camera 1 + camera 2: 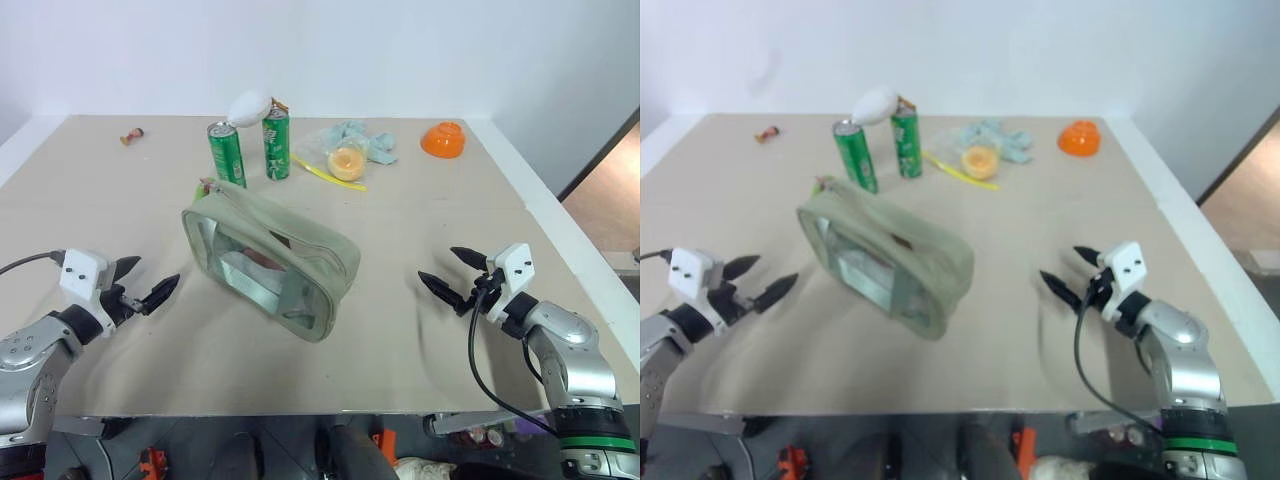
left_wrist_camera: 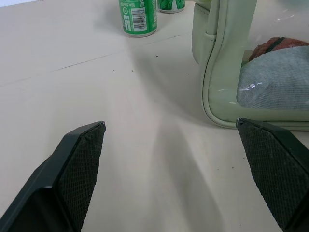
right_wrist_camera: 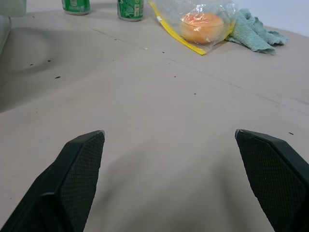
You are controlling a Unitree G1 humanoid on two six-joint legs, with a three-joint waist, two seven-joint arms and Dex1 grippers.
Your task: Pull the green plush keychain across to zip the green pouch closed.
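Note:
The green pouch (image 1: 270,258) lies on its side in the middle of the table, its clear window facing me and its zipper running along the top. A bright lime-green bit at the pouch's far left end looks like the green plush keychain (image 1: 200,189). My left gripper (image 1: 158,270) hovers open to the left of the pouch, apart from it, and the left wrist view has the pouch's corner (image 2: 217,72) just ahead of its fingertips (image 2: 87,145). My right gripper (image 1: 436,262) stands open to the right of the pouch, well clear of it, with nothing between its fingers.
Two green soda cans (image 1: 227,152) (image 1: 276,143) stand behind the pouch with a white object (image 1: 248,107) resting on top. Farther right lie a clear bag holding an orange item (image 1: 345,160), a teal cloth (image 1: 365,140) and an orange bowl (image 1: 443,139). A small object (image 1: 131,134) sits far left.

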